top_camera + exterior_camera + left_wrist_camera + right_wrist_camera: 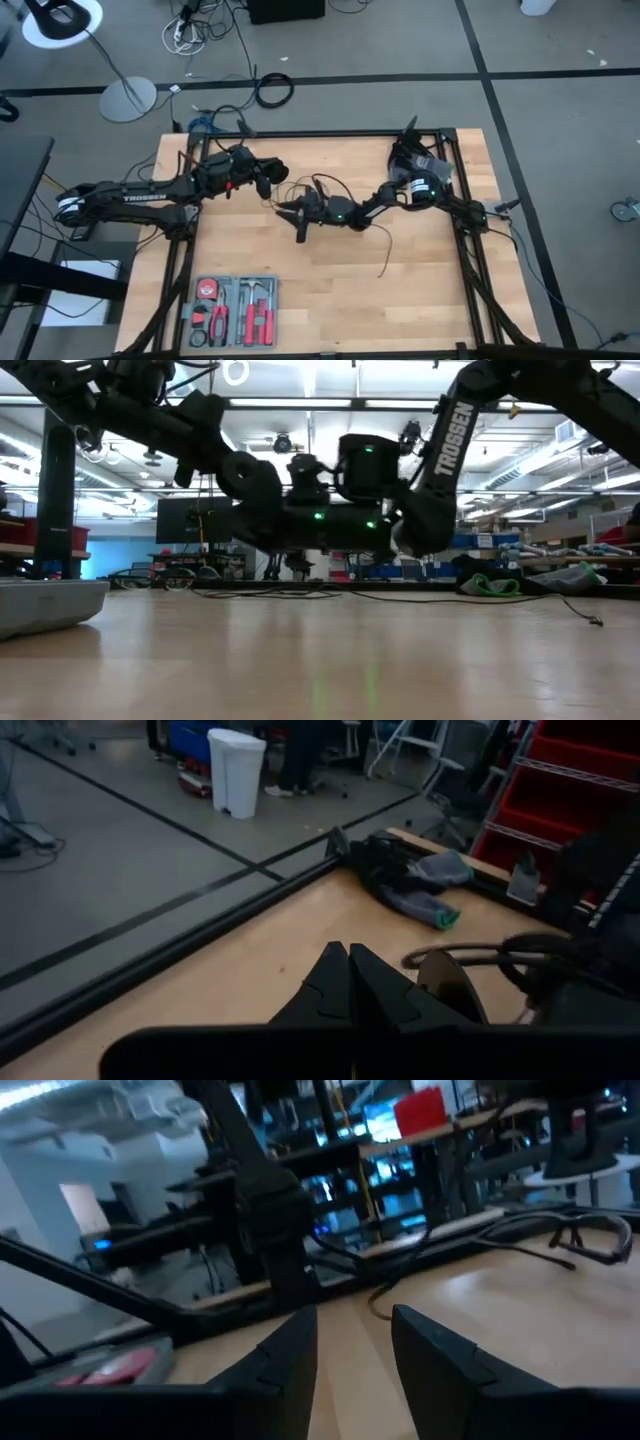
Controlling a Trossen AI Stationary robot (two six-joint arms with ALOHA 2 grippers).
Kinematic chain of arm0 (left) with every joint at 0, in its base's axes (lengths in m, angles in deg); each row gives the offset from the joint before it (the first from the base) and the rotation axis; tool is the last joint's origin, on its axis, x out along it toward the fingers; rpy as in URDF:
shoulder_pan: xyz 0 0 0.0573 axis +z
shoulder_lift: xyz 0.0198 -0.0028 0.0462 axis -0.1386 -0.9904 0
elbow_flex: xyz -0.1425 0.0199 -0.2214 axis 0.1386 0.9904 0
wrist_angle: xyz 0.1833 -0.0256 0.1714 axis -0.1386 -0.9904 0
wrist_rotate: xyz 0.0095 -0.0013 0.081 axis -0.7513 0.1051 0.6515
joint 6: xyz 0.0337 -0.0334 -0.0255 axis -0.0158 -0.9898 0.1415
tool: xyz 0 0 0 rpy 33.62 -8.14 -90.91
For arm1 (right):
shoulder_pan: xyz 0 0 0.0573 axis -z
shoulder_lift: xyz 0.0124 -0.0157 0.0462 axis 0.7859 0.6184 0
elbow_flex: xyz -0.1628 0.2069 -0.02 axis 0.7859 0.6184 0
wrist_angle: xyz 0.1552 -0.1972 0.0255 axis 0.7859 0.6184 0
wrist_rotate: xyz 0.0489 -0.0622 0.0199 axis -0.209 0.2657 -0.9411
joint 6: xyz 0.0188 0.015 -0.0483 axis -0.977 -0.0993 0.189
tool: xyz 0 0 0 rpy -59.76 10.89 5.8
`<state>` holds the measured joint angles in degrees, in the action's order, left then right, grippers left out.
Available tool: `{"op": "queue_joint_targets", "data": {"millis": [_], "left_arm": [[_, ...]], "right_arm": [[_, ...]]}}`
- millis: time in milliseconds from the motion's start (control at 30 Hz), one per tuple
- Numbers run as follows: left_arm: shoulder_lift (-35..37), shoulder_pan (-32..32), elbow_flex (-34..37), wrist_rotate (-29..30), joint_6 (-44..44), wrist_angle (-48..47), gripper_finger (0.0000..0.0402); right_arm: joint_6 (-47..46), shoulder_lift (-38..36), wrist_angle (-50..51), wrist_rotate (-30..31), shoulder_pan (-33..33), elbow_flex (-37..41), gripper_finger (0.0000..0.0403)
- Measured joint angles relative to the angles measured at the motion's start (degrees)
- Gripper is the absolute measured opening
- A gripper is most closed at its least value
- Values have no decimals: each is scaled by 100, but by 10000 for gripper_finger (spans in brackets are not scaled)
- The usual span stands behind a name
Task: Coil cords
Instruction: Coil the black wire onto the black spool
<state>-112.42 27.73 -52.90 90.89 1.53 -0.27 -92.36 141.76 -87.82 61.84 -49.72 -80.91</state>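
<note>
"TROSSEN" in white on both arms, readable on left arm in high view & on an arm in low view; left gripper (348, 982) clenched, thin cord in it, over table (420, 300) centre-left; right gripper (352, 1342) fingers apart, nothing visibly between them, low over table centre; cord (318, 188) thin, black, looped betw the 2 grippers, a strand trailing toward front (385, 262); grey tool tray (235, 310) at front-left edge; dark cloth bundle (412, 885) at far right corner.
</note>
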Motion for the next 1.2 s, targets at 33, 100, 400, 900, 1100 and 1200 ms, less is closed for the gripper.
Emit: {"op": "queue_joint_targets", "data": {"millis": [33,100,400,900,1100,1200], "left_arm": [[0,0,0,34,4,4,0],[0,0,0,63,6,-1,0],[0,0,-2,72,13,0,0],[-85,-7,-2,291,145,-67,0],[-457,-4,0,282,-73,-482,0],[-564,7,-14,272,-185,-736,0]], "right_arm": [[2,-8,186,46,8,-75,132],[-74,-14,366,97,46,-154,132],[-388,-20,367,116,157,-287,122],[-688,-31,1599,-388,180,-839,3],[-216,-146,3694,-1265,269,-1817,1],[51,-344,4725,-1404,321,-2018,1]]}}
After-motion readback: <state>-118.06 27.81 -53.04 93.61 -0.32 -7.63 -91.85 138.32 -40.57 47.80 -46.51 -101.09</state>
